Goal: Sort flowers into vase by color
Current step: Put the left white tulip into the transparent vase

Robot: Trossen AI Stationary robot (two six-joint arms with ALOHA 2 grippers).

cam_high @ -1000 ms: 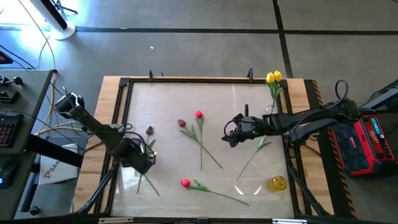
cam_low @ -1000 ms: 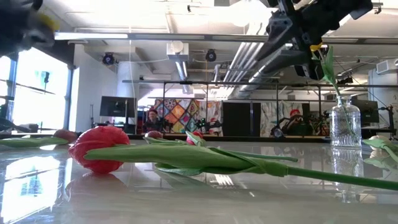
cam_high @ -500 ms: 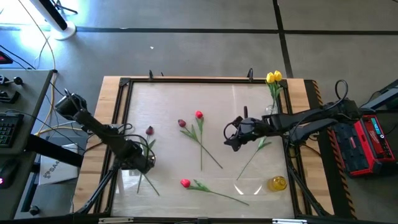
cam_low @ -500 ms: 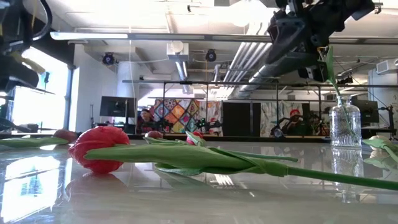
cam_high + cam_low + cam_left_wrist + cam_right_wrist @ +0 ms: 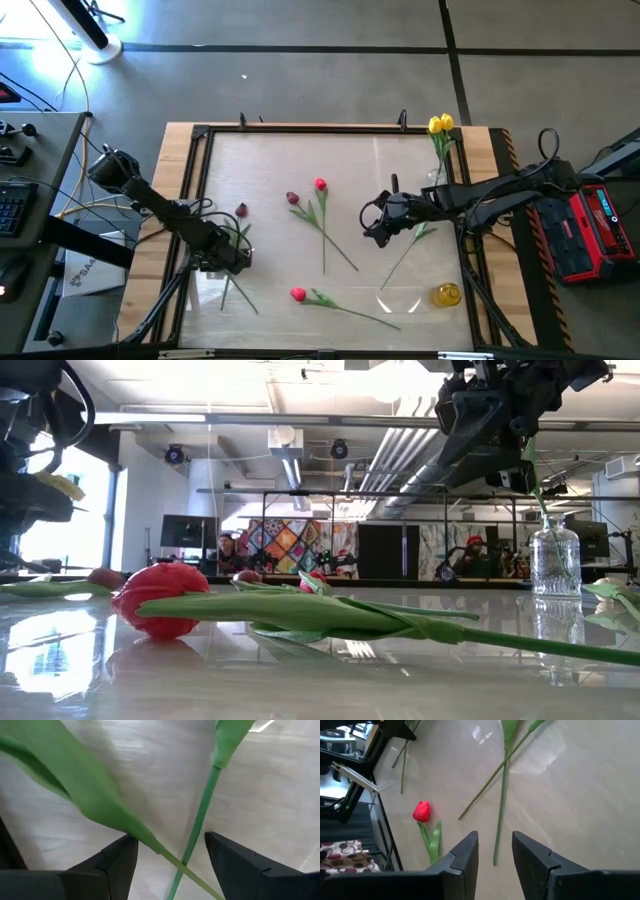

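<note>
Left hand [image 5: 228,262] sits low over the maroon tulip's [image 5: 241,210] stem at the left of the surface [image 5: 270,160]; from above the arm hides the fingers, and part of that stem is covered too. Left wrist view settles it: fingers [image 5: 117,865] wide apart, green stem [image 5: 200,822] running between them, not pinched. Right hand [image 5: 375,232] hangs above mid-surface, right of centre, arm reaching in from the right edge; wrist view shows its fingers [image 5: 465,857] part-way apart with nothing between them, stems and a red tulip [image 5: 422,811] lying below. In the low view both hands are cut off at the top edge. Two yellow tulips [image 5: 440,124] stand in the glass vase [image 5: 555,560] at the far right; vase barely readable from above. A yellow glass vase stands near right. Red heads at [image 5: 319,184] and [image 5: 298,294], a dark one [image 5: 292,198] beside the first.
</note>
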